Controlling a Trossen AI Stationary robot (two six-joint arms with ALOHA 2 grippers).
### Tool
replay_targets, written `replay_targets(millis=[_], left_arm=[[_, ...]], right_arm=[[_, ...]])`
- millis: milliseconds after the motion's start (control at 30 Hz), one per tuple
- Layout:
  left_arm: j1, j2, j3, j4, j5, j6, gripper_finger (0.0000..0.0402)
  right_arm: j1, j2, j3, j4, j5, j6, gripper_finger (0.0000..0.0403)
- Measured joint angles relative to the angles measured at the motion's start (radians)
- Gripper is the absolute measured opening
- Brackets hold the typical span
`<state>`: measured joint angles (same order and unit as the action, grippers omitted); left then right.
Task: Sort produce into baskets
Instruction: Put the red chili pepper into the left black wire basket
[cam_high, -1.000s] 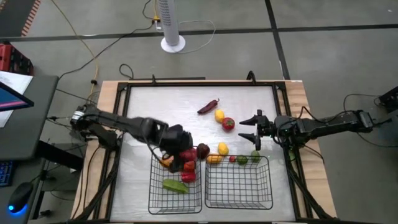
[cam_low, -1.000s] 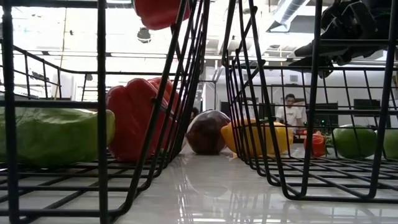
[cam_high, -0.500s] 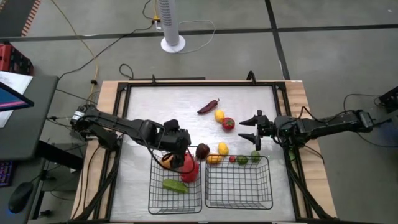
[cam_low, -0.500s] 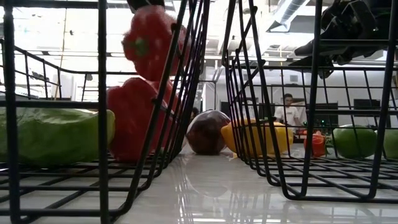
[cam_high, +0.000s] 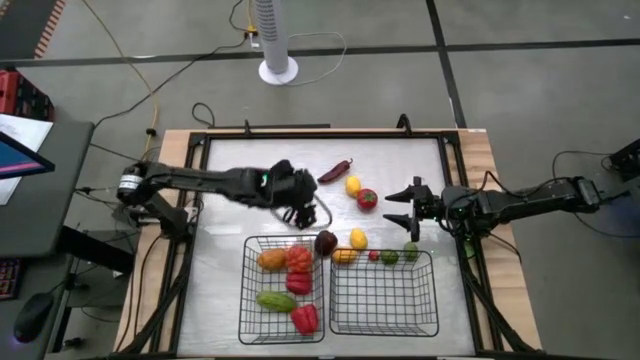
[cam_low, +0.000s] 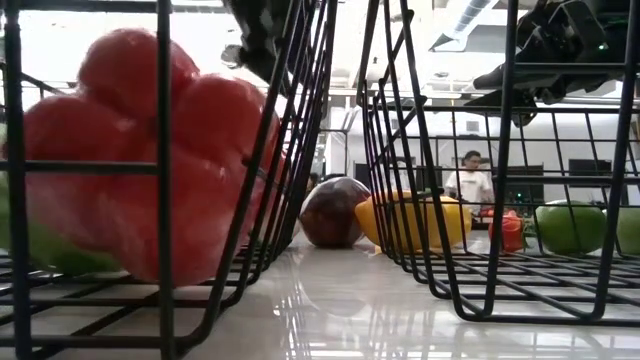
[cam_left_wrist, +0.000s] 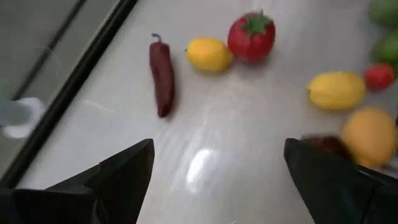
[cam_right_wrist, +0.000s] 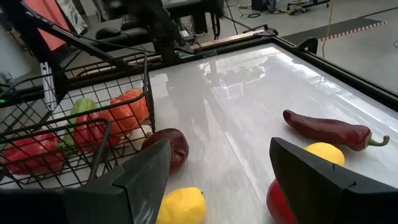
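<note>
Left fingers: the left gripper (cam_high: 303, 212) is spread wide and empty, its fingers (cam_left_wrist: 118, 177) bare on both sides (a second ago it hung over the left basket with a red pepper).
Change: that red pepper (cam_high: 304, 318) now lies in the left basket (cam_high: 244, 290), at its 5 o'clock corner, and the arm has pulled back toward 12 o'clock, clear of the mesh.
Left basket: also holds another red pepper (cam_high: 298, 260), an orange piece (cam_high: 272, 260) and a green cucumber (cam_high: 276, 300).
Right basket: the right basket (cam_high: 432, 295) holds nothing I can see.
Loose produce: chili (cam_high: 335, 171), lemon (cam_high: 353, 185), tomato (cam_high: 367, 199), purple piece (cam_high: 326, 242) and a second lemon (cam_high: 358, 238) sit on the counter (cam_high: 230, 180), with smaller pieces touching the baskets' 12 o'clock rims.
Right fingers: the right gripper (cam_high: 400, 208) waits at the counter's 3 o'clock side, spread, holding nothing.
Meaning: one drop done; by my judgement much sorting remains, and the chili lies nearest the left fingers.
</note>
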<state>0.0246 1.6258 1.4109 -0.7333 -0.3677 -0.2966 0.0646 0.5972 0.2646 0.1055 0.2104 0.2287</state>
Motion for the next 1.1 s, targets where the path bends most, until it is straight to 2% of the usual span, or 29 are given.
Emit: replay_targets(millis=[100, 200, 333, 567, 967, 1100], left_arm=[[0.107, 0.031, -0.069, 0.14, 0.147, 0.026, 0.0337], [0.19, 0.085, -0.076, 0.253, 0.262, 0.033, 0.033], [0.245, 0.176, -0.058, 0.33, 0.339, 0.076, 0.0317], [0.296, 0.32, 0.006, 0.325, 0.341, 0.119, 0.0296], [0.314, 0.472, 0.101, 0.322, 0.296, 0.141, 0.0293], [0.314, 0.517, 0.14, 0.326, 0.223, 0.139, 0.0293]], right_arm=[[0.001, 0.0, 0.0, 0.0, 0.0, 0.0, 0.0302], [0.0, 0.0, -0.005, 0.012, 0.0, -0.002, 0.0302], [-0.006, 0.0, -0.01, 0.017, 0.0, -0.024, 0.0302], [-0.009, 0.0, -0.01, 0.017, 0.0, -0.047, 0.0302], [-0.022, 0.0, -0.01, 0.029, -0.001, -0.056, 0.0302], [-0.021, 0.0, -0.01, 0.029, -0.002, -0.056, 0.0302]])
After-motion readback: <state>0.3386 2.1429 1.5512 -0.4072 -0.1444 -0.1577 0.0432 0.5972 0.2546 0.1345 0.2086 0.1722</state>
